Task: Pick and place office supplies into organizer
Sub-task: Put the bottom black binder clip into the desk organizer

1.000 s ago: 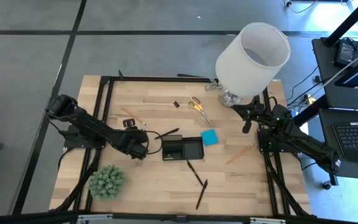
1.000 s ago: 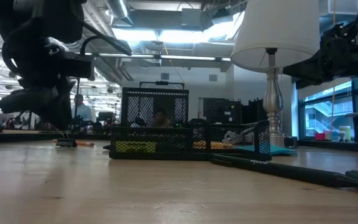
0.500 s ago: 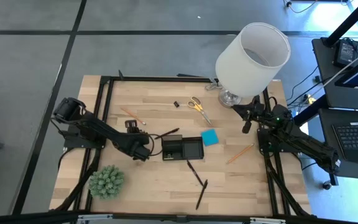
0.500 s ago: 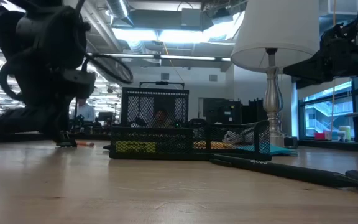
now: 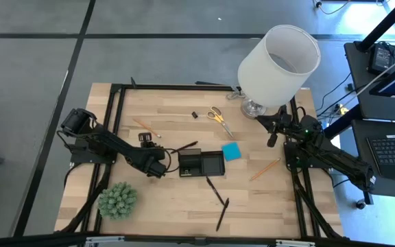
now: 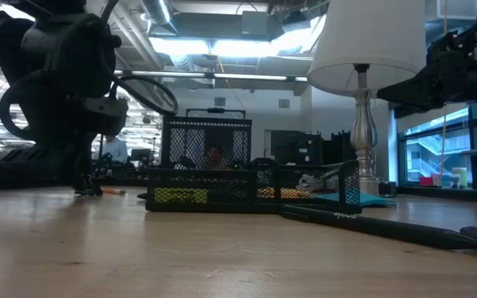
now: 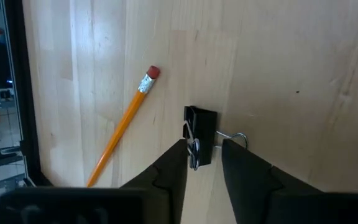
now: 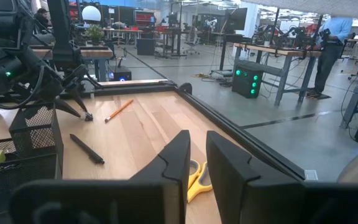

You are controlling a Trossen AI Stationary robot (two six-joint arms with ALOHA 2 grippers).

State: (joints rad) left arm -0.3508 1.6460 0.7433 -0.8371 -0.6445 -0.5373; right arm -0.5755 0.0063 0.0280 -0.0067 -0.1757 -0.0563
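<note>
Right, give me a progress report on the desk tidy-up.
Done: hard to say; something yellow shows through the organizer mesh in the low view. In hand: the left gripper has a black binder clip between its fingers on the table, not lifted. Left: scissors, blue pad, pens, pencils. The right gripper waits by the lamp.

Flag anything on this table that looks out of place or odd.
Nothing looks damaged or spilled. Supplies simply lie scattered outside the organizer: scissors, blue pad, pens. The left gripper straddles a black clip.
</note>
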